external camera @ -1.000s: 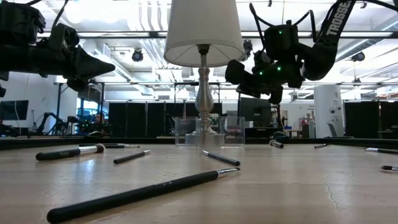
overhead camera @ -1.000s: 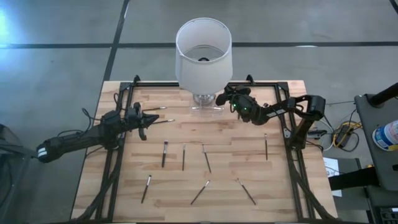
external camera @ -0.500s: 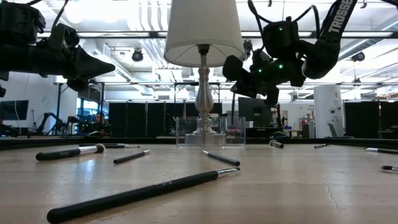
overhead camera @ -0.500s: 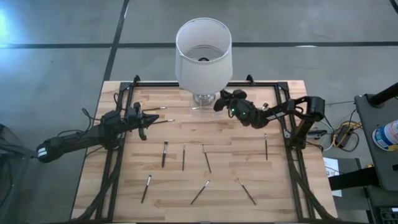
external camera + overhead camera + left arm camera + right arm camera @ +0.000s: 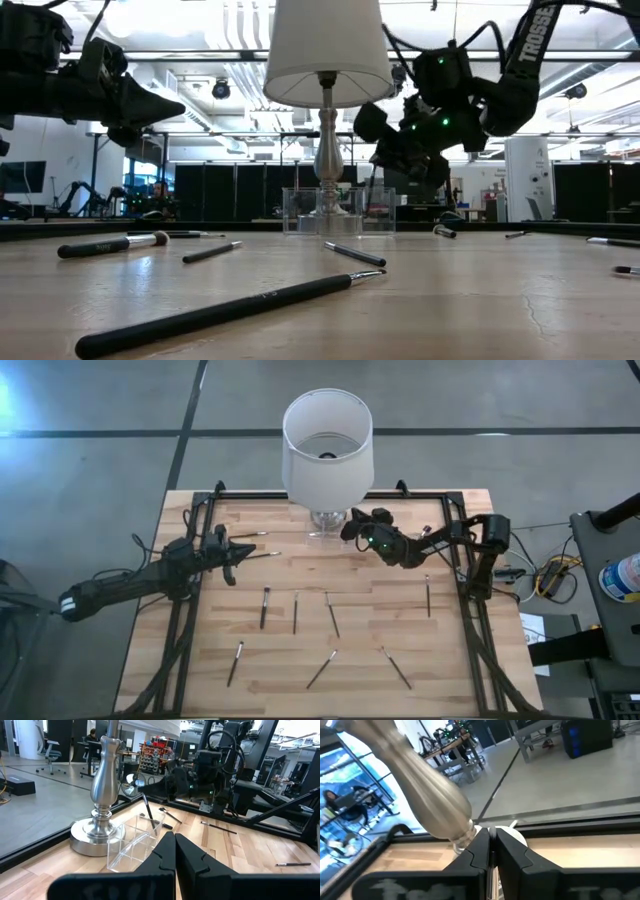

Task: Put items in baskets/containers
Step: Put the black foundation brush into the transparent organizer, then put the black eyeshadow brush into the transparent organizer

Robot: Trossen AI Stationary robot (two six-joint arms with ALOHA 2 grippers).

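Clear holder [image 5: 134, 841] sits just under our right end effector [image 5: 352, 526], clamped on a brush [image 5: 149, 816]. Next we judge: lower, release; left end effector [image 5: 232, 551] waits closed, empty.

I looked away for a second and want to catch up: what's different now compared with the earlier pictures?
The right hand, shut on a thin brush, has moved left across the table toward the lamp's base, and now holds the brush over the clear container. The left hand stayed parked, shut, at the table's left. The brushes lying on the table and the lamp did not move.
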